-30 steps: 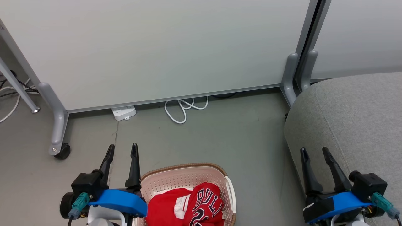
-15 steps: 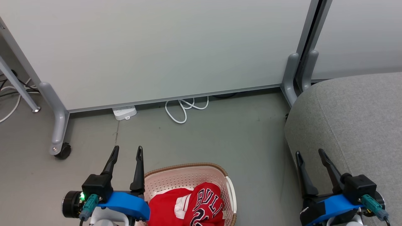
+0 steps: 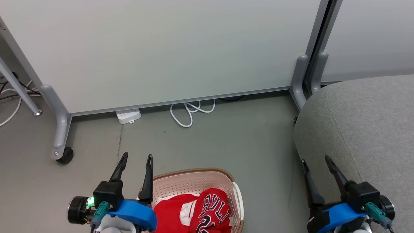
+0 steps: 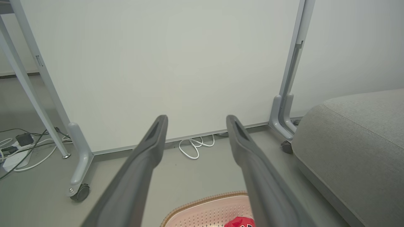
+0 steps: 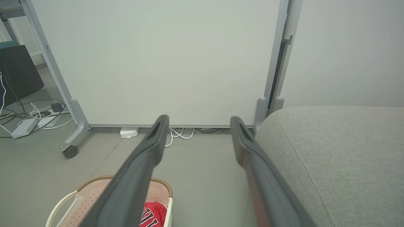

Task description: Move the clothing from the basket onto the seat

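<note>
At six o'clock, red soft clothing point(image 3: 210, 210) sits in your cream perforated plastic basket point(image 3: 194, 170); left gripper point(image 3: 137, 156) and right gripper point(image 3: 314, 159) hover spread and empty, ready to reach.

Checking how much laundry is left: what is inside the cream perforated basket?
A red jersey with black-and-white lettering beside a plainer red piece with white trim. The cream perforated plastic basket's bottom under them is covered.

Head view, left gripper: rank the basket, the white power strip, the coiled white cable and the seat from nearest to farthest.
1. basket, right beside the left gripper, on its right side.
2. white power strip, straight ahead on the floor.
3. coiled white cable, ahead and further to the right.
4. seat, far off on the right.
</note>
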